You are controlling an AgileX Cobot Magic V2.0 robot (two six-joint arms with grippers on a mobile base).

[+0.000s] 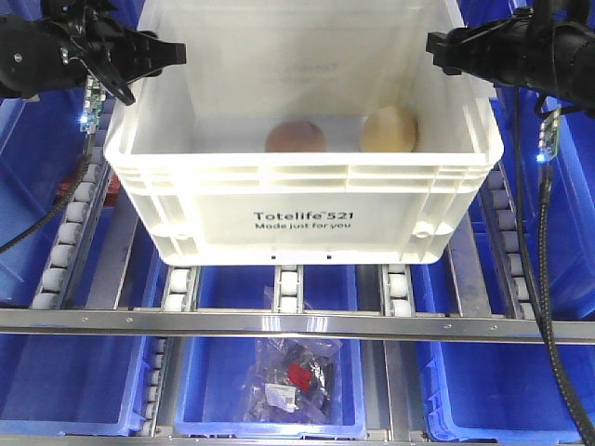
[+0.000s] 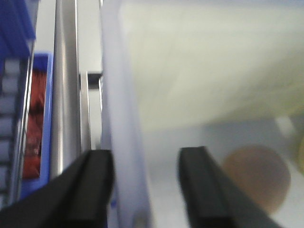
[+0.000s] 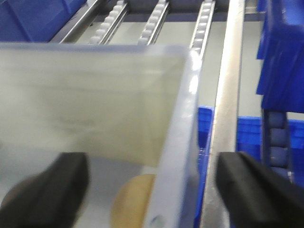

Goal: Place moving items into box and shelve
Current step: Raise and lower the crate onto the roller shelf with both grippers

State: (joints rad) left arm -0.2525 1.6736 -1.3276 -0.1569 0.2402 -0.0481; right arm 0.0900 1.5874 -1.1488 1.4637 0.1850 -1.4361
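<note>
Near at front, box (image 1: 302,200) on rollers, both moving items (image 1: 296,137) inside; left gripper (image 2: 142,183) and right gripper (image 3: 154,185) spread astride its side walls, unclamped; shelving step, next clamp and push in.

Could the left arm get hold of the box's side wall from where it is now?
Probably yes: the left gripper is open and already straddles the box wall, one finger inside and one outside, only the wall between them.
</note>
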